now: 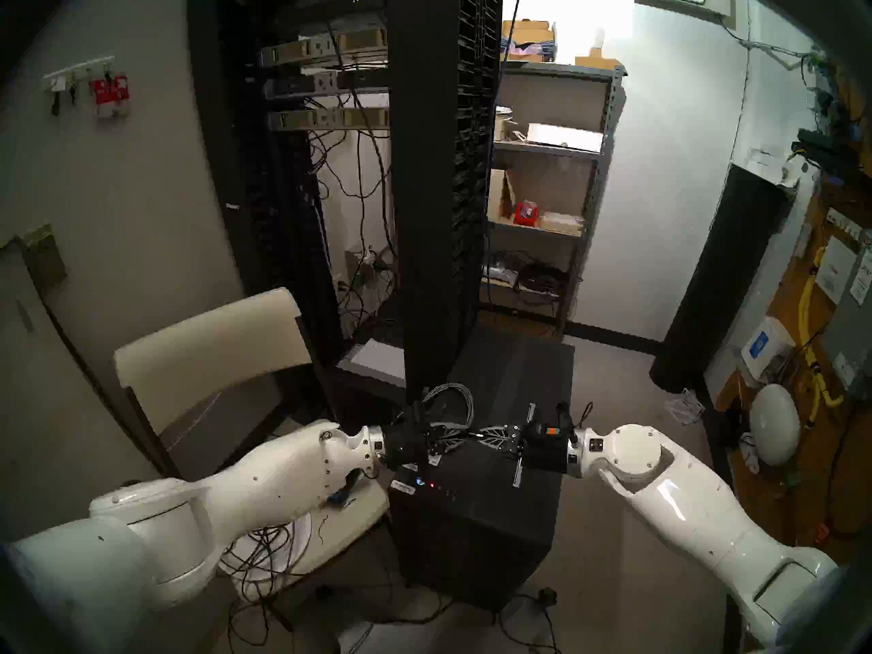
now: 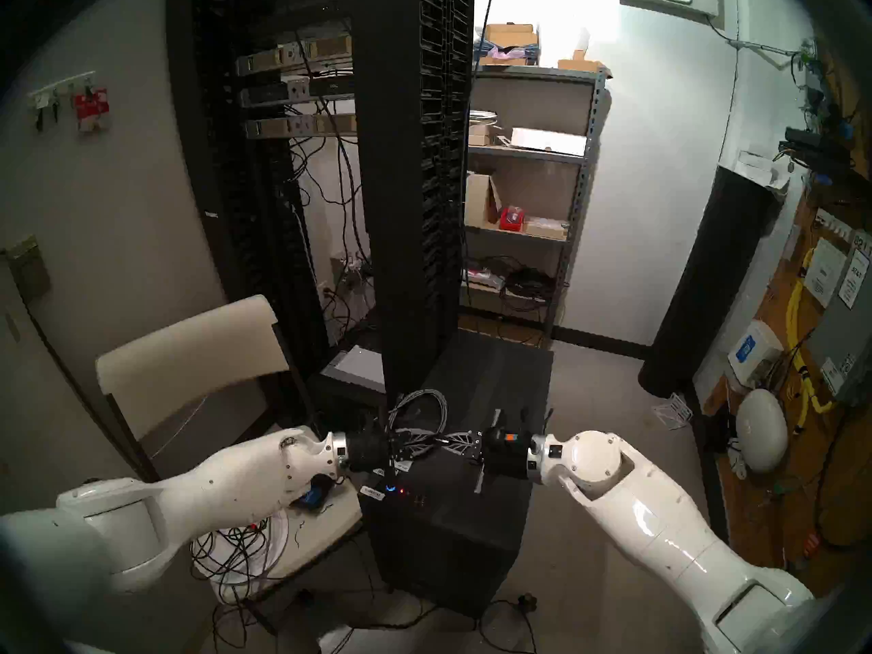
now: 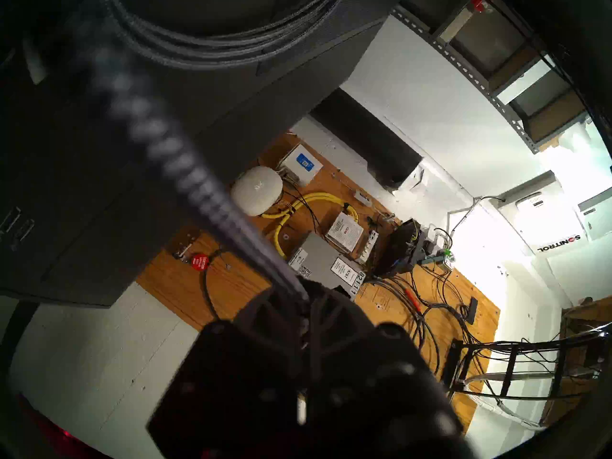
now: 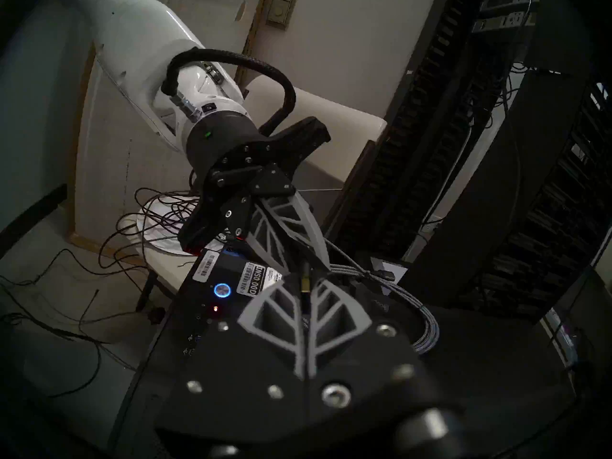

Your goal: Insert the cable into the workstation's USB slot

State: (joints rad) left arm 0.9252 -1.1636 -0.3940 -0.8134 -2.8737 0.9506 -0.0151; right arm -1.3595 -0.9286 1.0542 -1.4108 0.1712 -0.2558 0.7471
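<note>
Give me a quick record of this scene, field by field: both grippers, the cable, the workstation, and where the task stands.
left gripper: shut on the cable
right gripper: shut on the cable at its plug end
cable: grey braided, held between both grippers, the rest coiled on the workstation top
workstation: black tower under both grippers, blue light and red LED on
task: plug not yet inserted; held above the top

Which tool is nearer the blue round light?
Left. The left tool is just above the blue light; the right tool sits farther along the computer's top.
</note>
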